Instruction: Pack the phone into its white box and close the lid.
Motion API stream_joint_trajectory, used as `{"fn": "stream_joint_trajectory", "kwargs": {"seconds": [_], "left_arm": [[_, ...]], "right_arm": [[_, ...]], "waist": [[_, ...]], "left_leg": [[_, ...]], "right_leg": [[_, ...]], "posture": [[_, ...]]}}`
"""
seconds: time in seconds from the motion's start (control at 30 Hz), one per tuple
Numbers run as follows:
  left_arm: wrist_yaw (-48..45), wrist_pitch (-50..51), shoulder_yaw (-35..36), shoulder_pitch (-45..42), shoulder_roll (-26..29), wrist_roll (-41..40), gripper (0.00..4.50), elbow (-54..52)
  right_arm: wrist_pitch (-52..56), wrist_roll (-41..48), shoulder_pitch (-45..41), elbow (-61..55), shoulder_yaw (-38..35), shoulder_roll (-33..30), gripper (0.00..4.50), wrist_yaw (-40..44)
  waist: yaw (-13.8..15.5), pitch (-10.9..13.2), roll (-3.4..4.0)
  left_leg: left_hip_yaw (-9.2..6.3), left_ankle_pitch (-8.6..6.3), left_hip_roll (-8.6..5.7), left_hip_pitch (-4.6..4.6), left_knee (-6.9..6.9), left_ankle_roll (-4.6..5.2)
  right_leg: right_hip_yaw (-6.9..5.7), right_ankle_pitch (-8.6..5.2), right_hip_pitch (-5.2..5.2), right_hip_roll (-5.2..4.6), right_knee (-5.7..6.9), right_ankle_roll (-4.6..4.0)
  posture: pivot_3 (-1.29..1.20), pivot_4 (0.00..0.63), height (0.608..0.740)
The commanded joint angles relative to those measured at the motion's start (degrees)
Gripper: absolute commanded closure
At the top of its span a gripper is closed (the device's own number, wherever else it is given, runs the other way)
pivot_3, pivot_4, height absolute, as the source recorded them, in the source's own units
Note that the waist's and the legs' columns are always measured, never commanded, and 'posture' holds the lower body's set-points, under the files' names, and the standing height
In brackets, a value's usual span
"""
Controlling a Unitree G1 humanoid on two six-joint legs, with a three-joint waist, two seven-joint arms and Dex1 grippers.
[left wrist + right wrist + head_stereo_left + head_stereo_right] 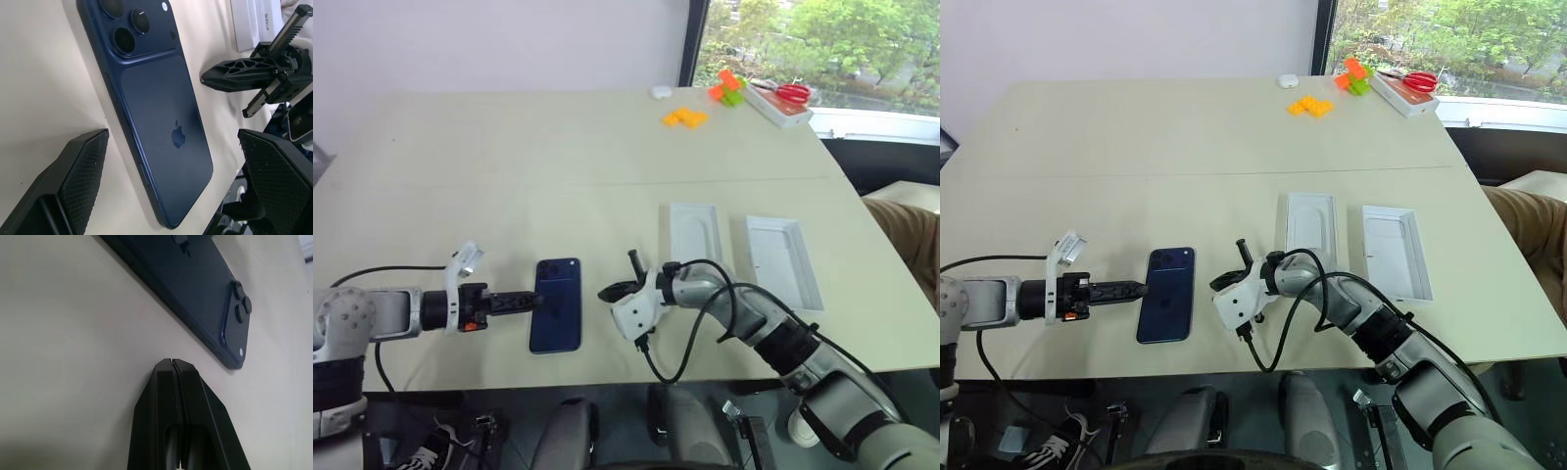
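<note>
Phone (556, 305) lies flat, back up, near the front edge of the table (509, 166), between the two grippers. Glossy dark navy slab, rounded corners, apple logo mid-back, raised camera block with three lenses at the far corner. No readable text on it.

Left gripper (534, 302): jaws spread wide, black fingers (73, 181) with a fine knurled grid on the pads, tips at the phone's left long edge; I can't tell if they touch it. In the left wrist view the phone sits between the two pads, neither clamped on it.

Right gripper (610, 291): fingers pressed together, nothing between them, tip low over the tabletop just right of the phone, apart from it. The right wrist view shows the closed seam and the phone's camera corner beyond it.

To the right, two white cardboard pieces side by side, both open side up, low walls, matte: white box (696, 240) nearer the phone, lid (783, 259) further right. Which is which I can't confirm from here. Grey print on one box side shows in the left wrist view, too small to read.

Far corner by the window: orange and green plastic bricks (685, 117), red-handled scissors (791, 92) on a flat white-and-orange box (781, 110).
</note>
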Motion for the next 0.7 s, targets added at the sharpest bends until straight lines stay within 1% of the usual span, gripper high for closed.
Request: {"fn": "stream_joint_trajectory", "kwargs": {"seconds": [0.03, 0.2, 0.27, 0.47, 0.57, 0.7], "left_arm": [[1.4, -1.1, -1.3, -0.5, -1.3, 0.7, 0.00, -0.8], [3.8, 1.1, -0.5, -2.5, -5.1, -0.3, 0.00, 0.0], [4.6, 2.0, -0.5, -2.6, -6.5, -0.8, 0.00, -1.2], [5.5, 4.4, 0.9, -2.4, -8.8, -1.8, 0.00, -1.7], [6.3, 5.8, 2.9, -2.7, -9.9, -6.9, 0.00, -0.1], [10.0, 5.9, 4.2, -2.9, -11.4, -11.6, 0.00, 1.0]], "right_arm": [[-1.3, -3.6, -1.6, 2.9, 2.7, 0.8, 4.47, 0.7], [-2.0, -5.2, -2.1, 5.0, 3.6, 1.5, 4.47, 0.4], [-1.9, -5.2, -2.4, 5.8, 3.6, 2.5, 4.47, 0.0], [-2.1, -6.0, -3.0, 8.6, 3.9, 5.3, 4.47, -1.5], [-2.6, -6.3, -2.7, 9.0, 3.9, 5.5, 4.47, -2.0], [-3.5, -7.0, -3.0, 10.4, 3.7, 5.4, 4.47, -3.4]], "waist": [[0.0, 0.0, 0.00], [0.1, -0.1, 0.03], [0.1, -0.2, 0.01], [-0.1, -0.2, 0.03], [-0.3, -0.2, 0.02], [-1.0, -0.2, -0.08]], "left_leg": [[0.00, 0.00, 0.00, 0.02, 0.00, 0.00], [-0.06, 0.01, -0.01, 0.13, 0.00, -0.01], [-0.14, 0.00, -0.03, 0.22, 0.00, -0.01], [-0.21, 0.00, -0.02, 0.44, -0.03, -0.01], [-0.22, 0.00, -0.01, 0.76, -0.13, -0.02], [-0.23, 0.00, -0.02, 0.77, -0.15, -0.02]], "right_leg": [[0.00, 0.00, 0.02, 0.00, 0.00, 0.00], [-0.02, 0.00, 0.17, 0.00, -0.01, -0.01], [-0.06, 0.00, 0.30, 0.00, -0.04, -0.02], [-0.09, -0.01, 0.50, 0.02, -0.06, -0.02], [-0.09, -0.09, 0.77, 0.04, -0.06, -0.11], [-0.09, -0.11, 0.80, 0.01, -0.06, -0.09]], "posture": [[0.00, 0.150, 0.740], [0.00, 0.150, 0.740], [0.00, 0.150, 0.740], [0.00, 0.150, 0.740], [0.00, 0.150, 0.740], [0.00, 0.150, 0.740]]}}
